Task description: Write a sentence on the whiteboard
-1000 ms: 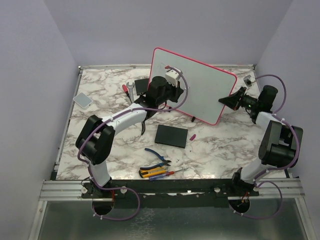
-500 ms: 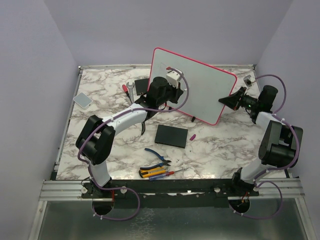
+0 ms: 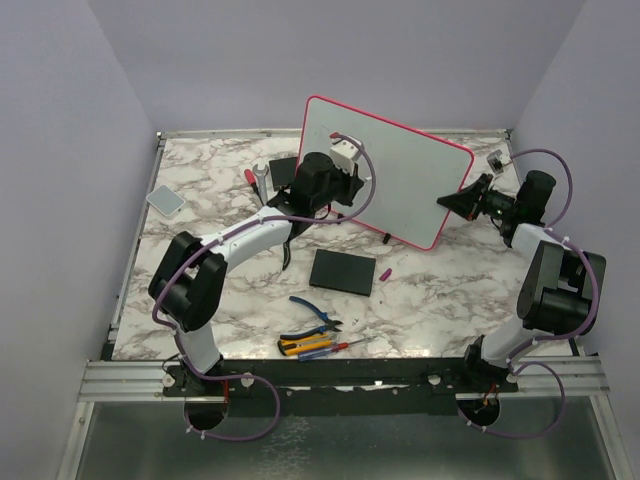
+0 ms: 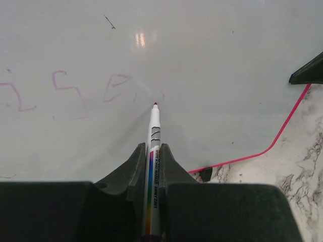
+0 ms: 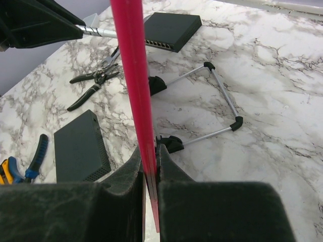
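Top external: shows the whiteboard propped at a tilt toward the far middle of the marble table, between the two arms. Left wrist: finds the left gripper pinched tight on a white marker, red tip at the board's face, touching or just off it, cannot tell which. Shows the sentence as faint pink strokes left of the tip. Right wrist: shows the right gripper clamped on the board's red frame, with a wire stand, pliers and a black slab on the table beyond.
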